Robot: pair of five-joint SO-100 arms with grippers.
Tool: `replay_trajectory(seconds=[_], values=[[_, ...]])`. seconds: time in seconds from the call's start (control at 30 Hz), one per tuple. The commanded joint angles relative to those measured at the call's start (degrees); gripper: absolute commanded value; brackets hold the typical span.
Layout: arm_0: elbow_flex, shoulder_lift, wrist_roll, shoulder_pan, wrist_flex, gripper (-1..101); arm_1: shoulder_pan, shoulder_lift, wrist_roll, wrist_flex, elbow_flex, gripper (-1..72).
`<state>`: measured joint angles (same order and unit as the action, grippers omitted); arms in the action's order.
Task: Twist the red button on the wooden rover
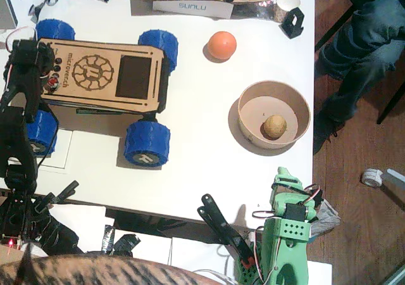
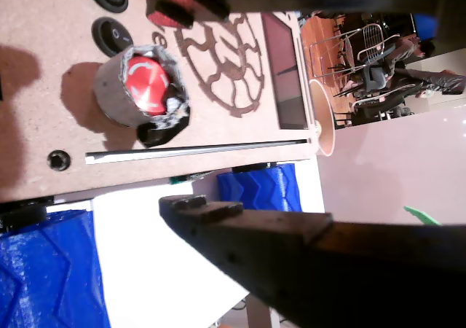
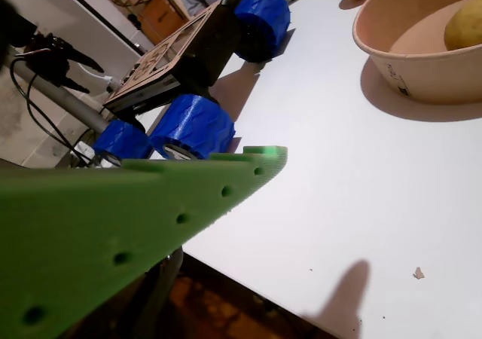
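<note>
Up close in a wrist view, the left gripper (image 2: 164,102) has its fingers spread apart, one dark finger (image 2: 291,248) lying low across the picture, the other blurred at the top edge, and the red button (image 2: 148,86) sits between them, untouched as far as I can see. The button has a silvery rim that looks chipped, and it stands on the near end of the wooden rover (image 2: 218,124), just beside two small dark buttons (image 2: 113,35). From the fixed view none of that detail shows: the black left arm (image 1: 22,95) covers the rover's (image 1: 101,76) left end, and only a speck of the red button (image 1: 45,80) peeks out by the gripper (image 1: 38,76).

The right gripper (image 1: 281,187) rests at the tabletop's (image 1: 202,145) near edge, well apart from the rover. In another wrist view one green finger (image 3: 188,196) crosses the picture and a second tip shows at the top, so the fingers (image 3: 256,75) stand released, holding nothing.

Around them: the rover's knobbly blue wheels (image 1: 147,143), an orange ball (image 1: 222,45) near its right end, and a tan bowl (image 1: 253,130) holding a small yellowish round thing (image 1: 274,126). A person's legs (image 1: 354,50) show beside the tabletop on the right.
</note>
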<state>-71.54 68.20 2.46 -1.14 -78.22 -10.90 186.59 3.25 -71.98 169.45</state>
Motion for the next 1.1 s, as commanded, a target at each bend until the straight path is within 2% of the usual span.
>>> replay_trajectory(seconds=[0.0, 0.17, 0.57, 1.07], values=[[2.81, -0.18, -0.53, -0.35, 0.97, 29, 0.26, -0.26, 0.0, 0.26, -0.35, 20.4], [8.53, -5.1, -3.08, -1.93, -1.93, 28, 0.26, -0.26, 0.0, 0.26, -0.35, 20.4], [25.58, -16.79, -3.08, -2.9, -8.26, 27, 0.26, -0.26, 0.0, 0.26, -0.35, 20.4], [26.98, -21.62, -3.16, -2.9, -7.38, 28, 0.26, -0.26, 0.0, 0.26, -0.35, 20.4]])
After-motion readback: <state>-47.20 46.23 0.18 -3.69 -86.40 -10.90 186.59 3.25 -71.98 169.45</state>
